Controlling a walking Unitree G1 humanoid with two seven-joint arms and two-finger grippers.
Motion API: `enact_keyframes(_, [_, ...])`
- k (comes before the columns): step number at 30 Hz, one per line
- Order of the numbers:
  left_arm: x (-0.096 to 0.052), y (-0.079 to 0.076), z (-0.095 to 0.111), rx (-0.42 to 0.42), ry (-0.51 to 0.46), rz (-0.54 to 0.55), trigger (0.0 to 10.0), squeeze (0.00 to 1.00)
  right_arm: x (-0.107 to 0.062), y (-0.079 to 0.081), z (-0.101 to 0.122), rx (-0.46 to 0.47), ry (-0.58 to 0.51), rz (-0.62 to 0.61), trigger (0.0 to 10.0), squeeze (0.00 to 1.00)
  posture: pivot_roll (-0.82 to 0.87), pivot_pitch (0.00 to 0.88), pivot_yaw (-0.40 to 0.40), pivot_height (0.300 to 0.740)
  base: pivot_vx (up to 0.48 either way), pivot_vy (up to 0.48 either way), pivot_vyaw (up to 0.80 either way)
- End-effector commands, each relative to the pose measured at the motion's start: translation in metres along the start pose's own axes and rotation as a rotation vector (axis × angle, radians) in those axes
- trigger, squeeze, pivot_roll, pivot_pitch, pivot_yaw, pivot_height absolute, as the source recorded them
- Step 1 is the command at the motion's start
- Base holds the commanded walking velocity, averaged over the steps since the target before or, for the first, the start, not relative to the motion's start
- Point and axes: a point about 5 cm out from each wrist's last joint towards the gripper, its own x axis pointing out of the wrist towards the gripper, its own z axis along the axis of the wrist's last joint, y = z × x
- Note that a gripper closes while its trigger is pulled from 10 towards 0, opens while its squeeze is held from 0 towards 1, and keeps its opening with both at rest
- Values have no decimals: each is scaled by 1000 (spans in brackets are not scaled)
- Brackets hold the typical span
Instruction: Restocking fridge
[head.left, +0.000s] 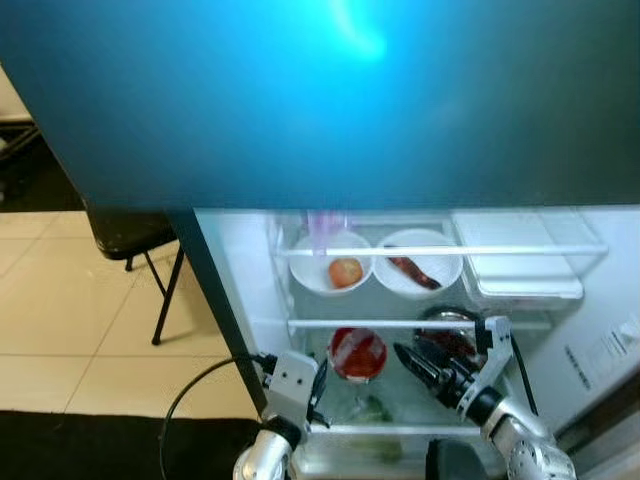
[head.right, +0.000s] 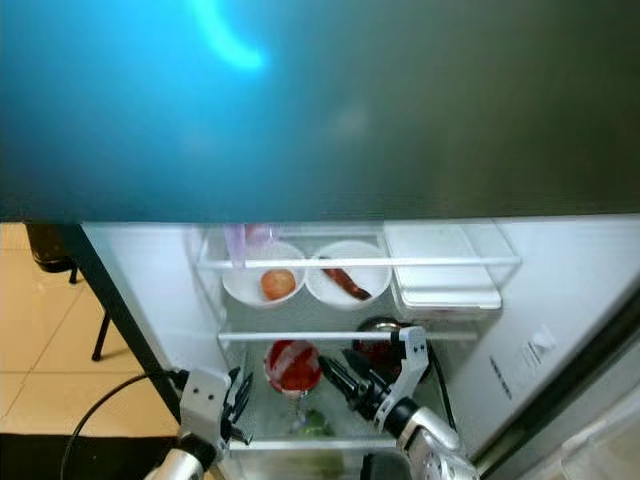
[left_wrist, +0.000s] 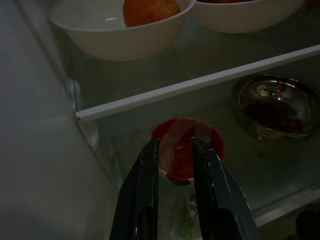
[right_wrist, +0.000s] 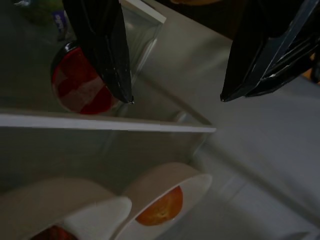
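An open fridge (head.right: 150, 300), seen under its dark door: on the top shelf (head.right: 350, 263), two white bowls hold an orange fruit (head.right: 277, 284) and a reddish item (head.right: 345, 281), a white box (head.right: 445, 275) beside them. Below the shelf stand a red-lidded cup (head.right: 293, 366) and a steel bowl (head.right: 378, 350), the right gripper (head.right: 335, 374) between them and the left gripper (head.right: 240, 400) at the fridge's lower left

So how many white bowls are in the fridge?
2. Both sit side by side on the upper shelf: the left white bowl holds a round orange fruit, the right white bowl holds something long and reddish. More could be hidden behind the dark panel above.
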Motion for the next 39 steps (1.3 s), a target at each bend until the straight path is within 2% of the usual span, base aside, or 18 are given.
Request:
enact_keyframes(1, [5, 7, 9, 15, -45, 24, 10000, 0, -3, -2, -4, -2, 19, -18, 10000, 0, -27, 0, 8, 621, 0, 0, 0])
enact_keyframes(8, [4, -4, 13, 73, -76, -84, 10000, 0, -7, -4, -5, 19, -2, -10, 10000, 0, -29, 0, 11, 621, 0, 0, 0])
enact_keyframes(17, [3, -13, 15, 125, -99, -160, 10000, 0, -9, -2, -7, 17, -1, 22, 10000, 0, -28, 0, 9, 621, 0, 0, 0])
enact_keyframes(28, [-1, -25, 15, 136, -114, -277, 10000, 0, -11, -2, -9, 27, 5, 41, 10000, 0, -28, 0, 9, 621, 0, 0, 0])
enact_keyframes(32, [-4, -34, 21, 138, -151, -356, 10000, 0, -12, -1, -6, 43, -16, 75, 10000, 0, -27, 0, 10, 646, 0, 0, 0])
enact_keyframes(39, [-3, -35, 23, 135, -159, -362, 10000, 0, -12, -1, -7, 43, -13, 78, 10000, 0, -28, 0, 10, 671, 0, 0, 0])
